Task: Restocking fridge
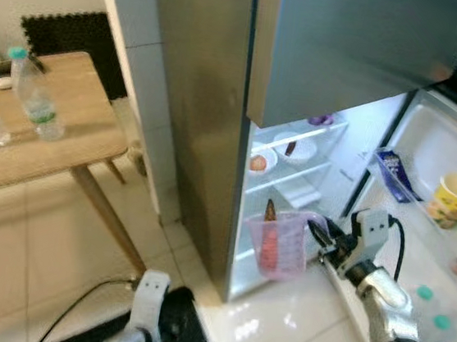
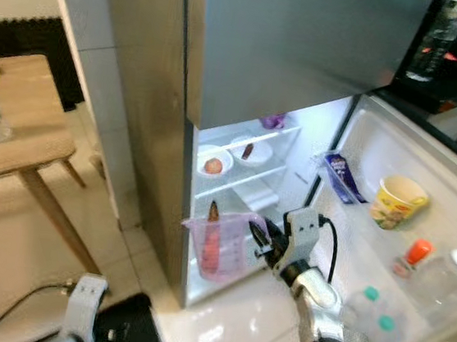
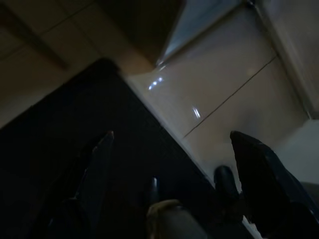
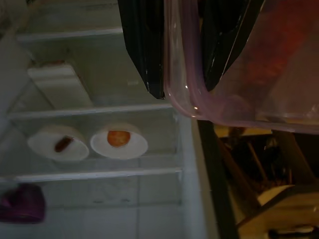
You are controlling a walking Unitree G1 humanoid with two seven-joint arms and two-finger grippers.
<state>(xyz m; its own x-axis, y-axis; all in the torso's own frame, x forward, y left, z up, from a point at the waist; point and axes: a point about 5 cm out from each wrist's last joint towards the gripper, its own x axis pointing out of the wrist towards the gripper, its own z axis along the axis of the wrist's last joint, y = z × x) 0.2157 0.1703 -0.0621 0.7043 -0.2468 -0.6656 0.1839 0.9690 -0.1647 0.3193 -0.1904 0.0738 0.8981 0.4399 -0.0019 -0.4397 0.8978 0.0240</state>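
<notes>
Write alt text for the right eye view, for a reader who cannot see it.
The right gripper holds a clear pink measuring jug with a carrot inside, by its handle, at the open fridge. Two white bowls sit on a lit shelf, a yellow cup in the door, and a wooden table stands to the left.

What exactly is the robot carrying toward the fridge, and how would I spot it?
Look at the open fridge, then just in front of its lit lower shelves. There the right end effector grips the handle of a clear pink measuring jug with a carrot standing in it. Unlike the white bowls on the shelves, it is see-through and held in the air.
</notes>
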